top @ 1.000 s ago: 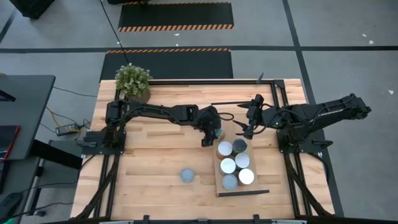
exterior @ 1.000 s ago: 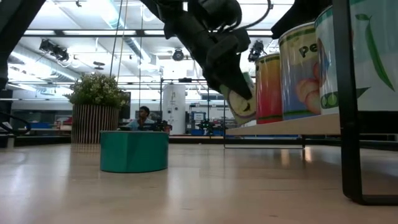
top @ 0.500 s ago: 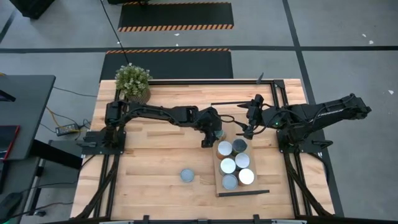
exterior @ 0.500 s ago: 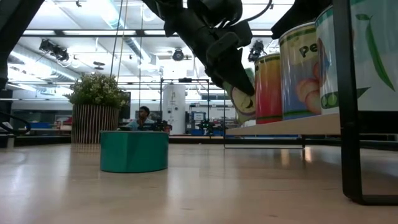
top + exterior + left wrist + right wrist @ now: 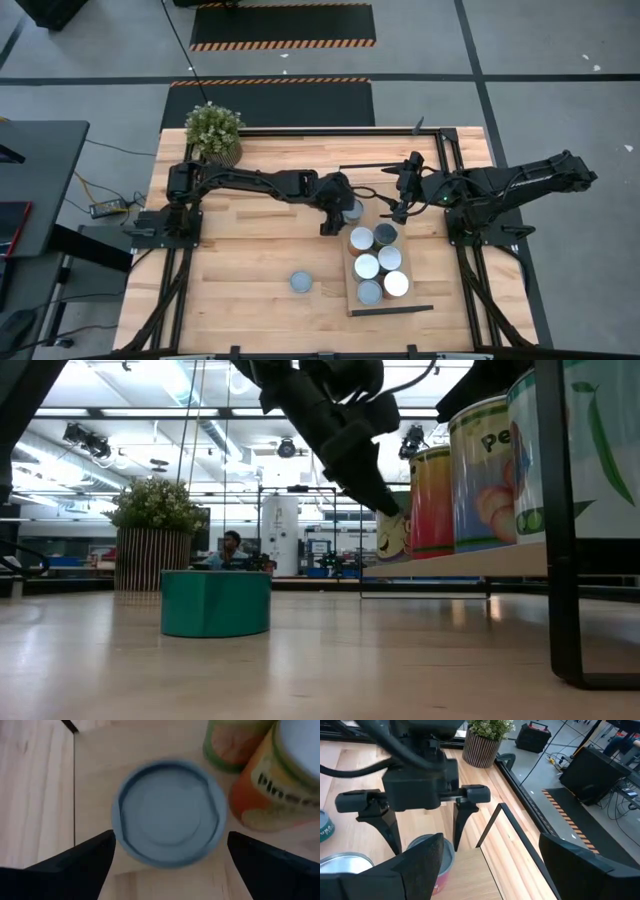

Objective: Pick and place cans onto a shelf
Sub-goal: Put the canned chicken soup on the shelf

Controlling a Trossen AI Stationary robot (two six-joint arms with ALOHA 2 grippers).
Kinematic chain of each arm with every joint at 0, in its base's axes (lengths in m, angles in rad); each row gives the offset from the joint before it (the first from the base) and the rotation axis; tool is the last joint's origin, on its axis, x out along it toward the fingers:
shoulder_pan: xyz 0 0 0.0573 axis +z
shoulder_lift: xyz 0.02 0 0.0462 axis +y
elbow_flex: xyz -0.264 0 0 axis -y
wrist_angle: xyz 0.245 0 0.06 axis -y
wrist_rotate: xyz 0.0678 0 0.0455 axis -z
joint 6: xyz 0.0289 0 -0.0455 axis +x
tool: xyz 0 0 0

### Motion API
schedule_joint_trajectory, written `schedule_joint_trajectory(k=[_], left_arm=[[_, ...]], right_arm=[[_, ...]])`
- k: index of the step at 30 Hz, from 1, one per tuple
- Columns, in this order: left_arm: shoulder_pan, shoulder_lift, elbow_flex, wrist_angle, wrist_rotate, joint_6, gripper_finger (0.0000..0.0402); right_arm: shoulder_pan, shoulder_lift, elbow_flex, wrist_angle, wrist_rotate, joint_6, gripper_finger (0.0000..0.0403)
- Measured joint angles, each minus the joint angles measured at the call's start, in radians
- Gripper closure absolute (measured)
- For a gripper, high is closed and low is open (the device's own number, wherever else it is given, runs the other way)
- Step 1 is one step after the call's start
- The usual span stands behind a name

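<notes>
A can with a pale blue-grey top (image 5: pixel 170 812) stands upright on the far end of the light-wood shelf (image 5: pixel 460 562), by its base. My left gripper (image 5: pixel 171 836) is open above it, one finger on either side of the can and clear of it (image 5: pixel 339 210). Several more cans (image 5: pixel 376 262) stand on the shelf nearer the front. A teal can (image 5: pixel 301 282) stands alone on the table. My right gripper (image 5: pixel 398 212) hangs open and empty over the shelf's far end, pointing at my left gripper.
A potted plant (image 5: pixel 213 133) stands at the table's far left corner. The shelf's black end frame (image 5: pixel 390 311) rises at its near end. Bare tabletop lies left of the shelf around the teal can (image 5: pixel 215 603).
My left gripper has opened and let go of the can with a small roll of the wrist. The can hung tilted between the fingers over the shelf's far end; it now stands upright on the shelf beside the orange can.
</notes>
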Motion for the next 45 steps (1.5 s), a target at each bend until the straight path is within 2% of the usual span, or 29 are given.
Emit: schedule_joint_trajectory(k=[4, 16, 24, 27, 31, 32, 34, 39, 45], left_arm=[[0.001, 0.000, 0.002, -0.050, 0.000, 0.002, 0.0012], [-0.017, 0.000, 0.003, -0.101, 0.152, 0.051, 0.0012], [-0.042, 0.000, 0.003, -0.147, 0.161, 0.129, 0.0012], [-0.045, 0.001, 0.003, -0.178, 0.143, 0.122, 0.0012], [-0.045, -0.001, 0.003, -0.152, -0.011, 0.092, 0.0012], [-0.040, -0.001, 0.003, -0.143, -0.018, 0.092, 0.0012], [-0.029, -0.002, 0.003, -0.122, 0.033, 0.111, 0.0012], [-0.003, -0.003, -0.011, -0.045, 0.232, 0.193, 0.0012], [0.003, -0.003, -0.035, 0.004, 0.238, 0.215, 0.0012]], right_arm=[[0.000, 0.000, 0.000, 0.000, 0.000, -0.002, 0.0069], [0.000, 0.000, 0.000, 0.000, 0.000, -0.002, 0.0069], [0.000, 0.000, 0.000, -0.001, 0.000, -0.005, 0.0069], [0.000, 0.000, 0.000, -0.003, 0.000, -0.008, 0.0069], [0.000, 0.000, 0.000, 0.002, 0.000, -0.010, 0.0069], [0.000, 0.000, 0.000, 0.003, 0.000, -0.010, 0.0069], [0.000, 0.000, 0.000, 0.003, 0.000, -0.010, 0.0069], [0.000, 0.000, 0.000, 0.001, 0.000, -0.006, 0.0069], [0.000, 0.000, 0.000, 0.000, 0.000, -0.003, 0.0069]])
